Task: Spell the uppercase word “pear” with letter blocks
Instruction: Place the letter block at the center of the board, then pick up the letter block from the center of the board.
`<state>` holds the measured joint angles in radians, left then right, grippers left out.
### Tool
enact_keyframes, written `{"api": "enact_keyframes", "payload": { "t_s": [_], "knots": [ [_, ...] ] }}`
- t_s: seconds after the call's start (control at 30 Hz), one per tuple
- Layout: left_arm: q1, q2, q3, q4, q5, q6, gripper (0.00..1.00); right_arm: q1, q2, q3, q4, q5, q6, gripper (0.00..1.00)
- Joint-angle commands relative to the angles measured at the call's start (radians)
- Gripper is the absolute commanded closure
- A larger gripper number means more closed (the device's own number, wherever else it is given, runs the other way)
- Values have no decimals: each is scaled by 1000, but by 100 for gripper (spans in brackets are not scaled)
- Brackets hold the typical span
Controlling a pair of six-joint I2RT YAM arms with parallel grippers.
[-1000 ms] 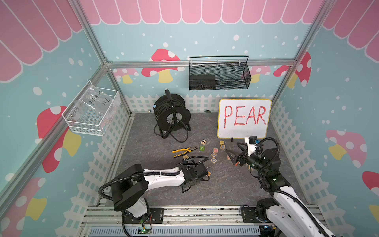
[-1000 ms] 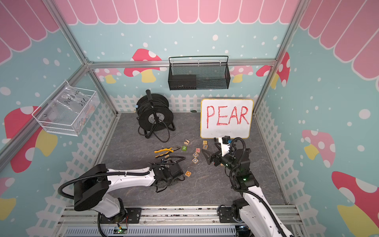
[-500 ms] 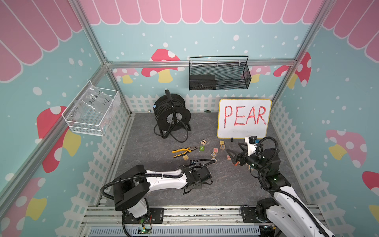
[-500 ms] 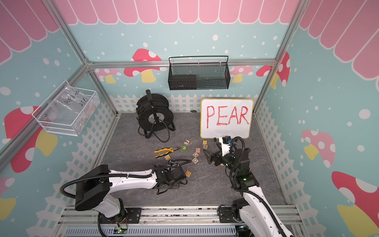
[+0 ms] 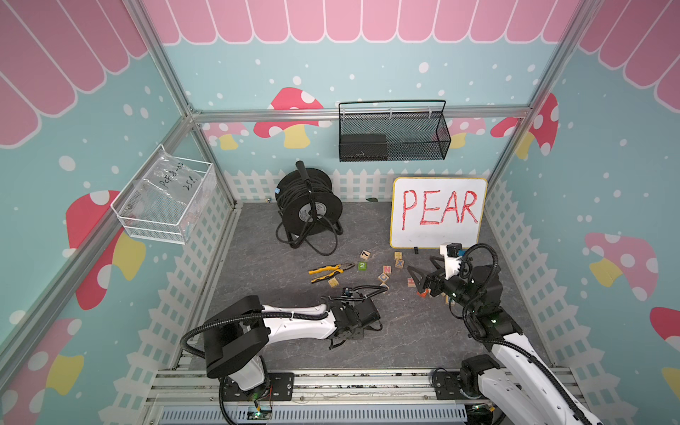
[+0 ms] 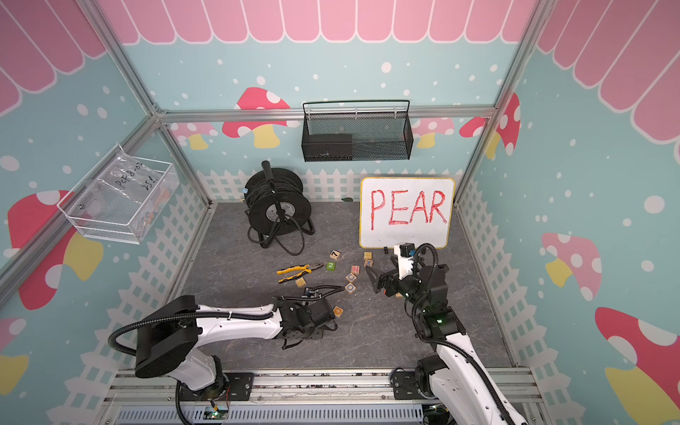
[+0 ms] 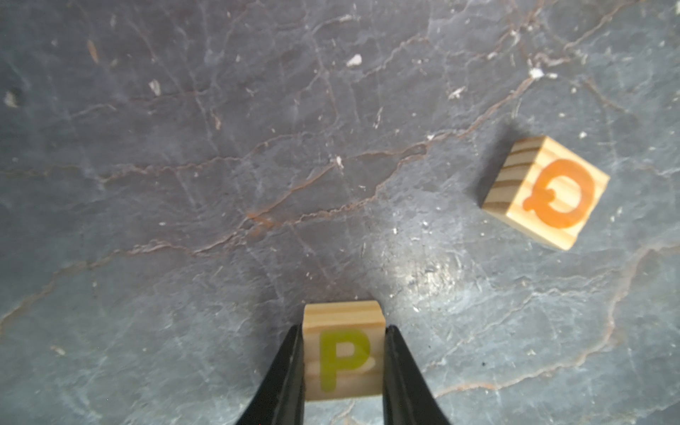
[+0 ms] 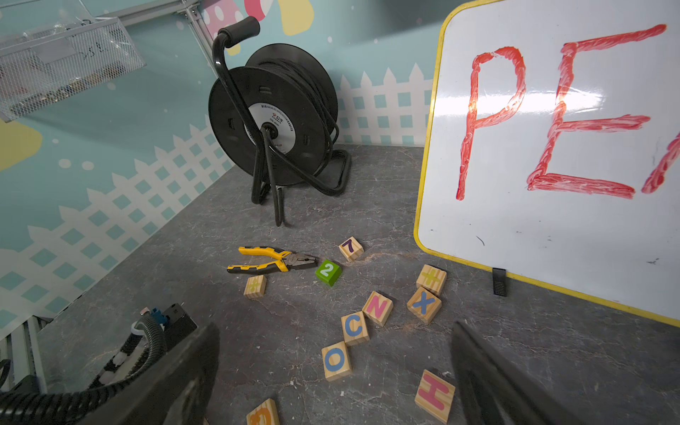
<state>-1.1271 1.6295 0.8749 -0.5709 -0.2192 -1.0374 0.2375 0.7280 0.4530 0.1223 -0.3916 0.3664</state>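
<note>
The left claw (image 7: 344, 331) hangs over the grey floor (image 7: 220, 147), pinching the P block (image 7: 344, 353) squarely between its 2 fingers. I'd set it down flat, letter up, with room alongside for 3 more. Since 1 second ago the claw has drawn back toward the front rail. The orange-lettered block (image 7: 548, 191) ahead and to one side of it hasn't moved.

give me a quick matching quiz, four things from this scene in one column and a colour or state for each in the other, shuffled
Things
1. P block
2. number 2 cube
3. H block
4. whiteboard

Colour or state
a. pink letter on pale wood
b. solid green body
c. gripped in the left end effector
d. red writing on white

Pairs: 1-c, 2-b, 3-a, 4-d
</note>
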Motion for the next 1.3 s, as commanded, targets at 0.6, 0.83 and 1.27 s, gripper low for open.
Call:
{"api": "enact_keyframes", "payload": {
  "t_s": [0.6, 0.83, 1.27],
  "knots": [
    [-13, -35, 8, -68, -9, 1, 47, 6, -1, 21, -11, 36, -24, 1],
    [-13, -119, 38, -107, -90, 50, 34, 6, -3, 26, -30, 120, 1, 1],
    [23, -273, 37, 8, -191, 253, 22, 6, 17, 108, -220, 488, 74, 1]
  ]
}}
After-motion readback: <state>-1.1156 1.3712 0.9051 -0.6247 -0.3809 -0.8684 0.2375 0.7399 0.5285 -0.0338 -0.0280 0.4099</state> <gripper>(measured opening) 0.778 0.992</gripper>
